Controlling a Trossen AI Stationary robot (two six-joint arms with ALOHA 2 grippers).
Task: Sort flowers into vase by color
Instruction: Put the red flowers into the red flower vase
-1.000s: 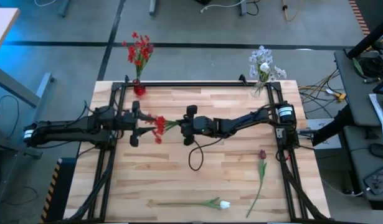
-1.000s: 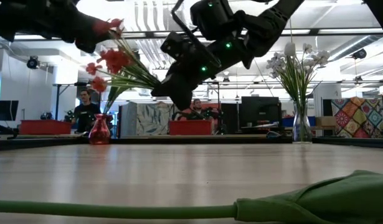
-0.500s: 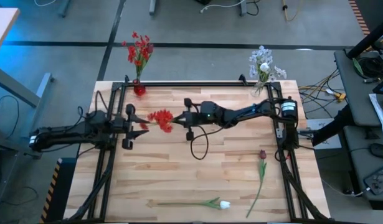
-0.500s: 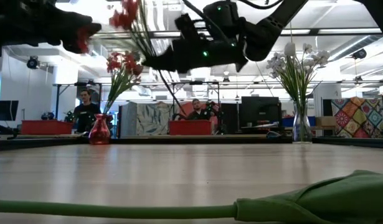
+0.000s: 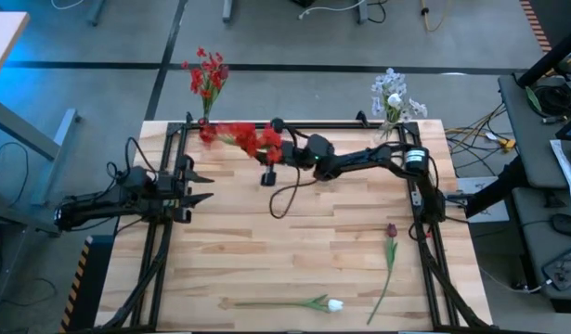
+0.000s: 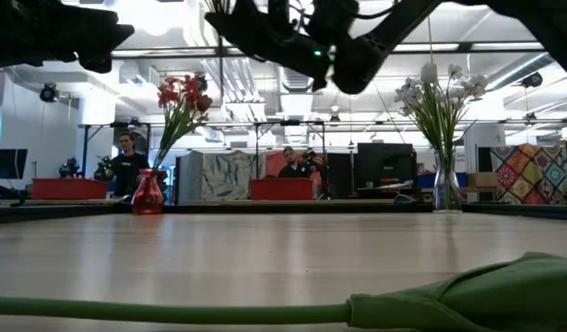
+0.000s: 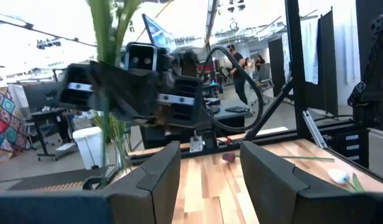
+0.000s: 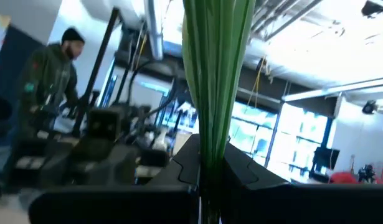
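Note:
My right gripper point(image 5: 278, 148) is shut on a red flower point(image 5: 250, 139) and holds it in the air by the table's far edge, just right of the red vase point(image 5: 208, 134). That vase stands at the far left corner with red flowers point(image 5: 207, 74) in it. A clear vase point(image 6: 444, 189) at the far right corner holds pale white-blue sprays point(image 5: 394, 96). A maroon tulip point(image 5: 391, 230) and a white tulip point(image 5: 334, 304) lie flat on the table at the near right. My left gripper point(image 5: 201, 186) stands open at the table's left edge, with nothing between its fingers. My right gripper pinches the red flower's green stems point(image 8: 210, 163) between its two fingers point(image 8: 242, 167). The stems run up and out along the fingers. The flower is lifted clear of the table, and its red heads point(image 5: 244, 137) point toward the red vase.
A black frame point(image 5: 294, 126) runs round the table's edges, close by both vases. A cable point(image 5: 287, 193) hangs in a loop under my right arm. The near tulip's green stem point(image 6: 172, 309) lies right before the low camera. People sit in the room beyond the far edge.
My right gripper has risen and gone toward the far edge and the red vase, tipping upward and rolling, with the red flower lifted along in its hold. My left gripper has drawn back toward the table's left edge, still open.

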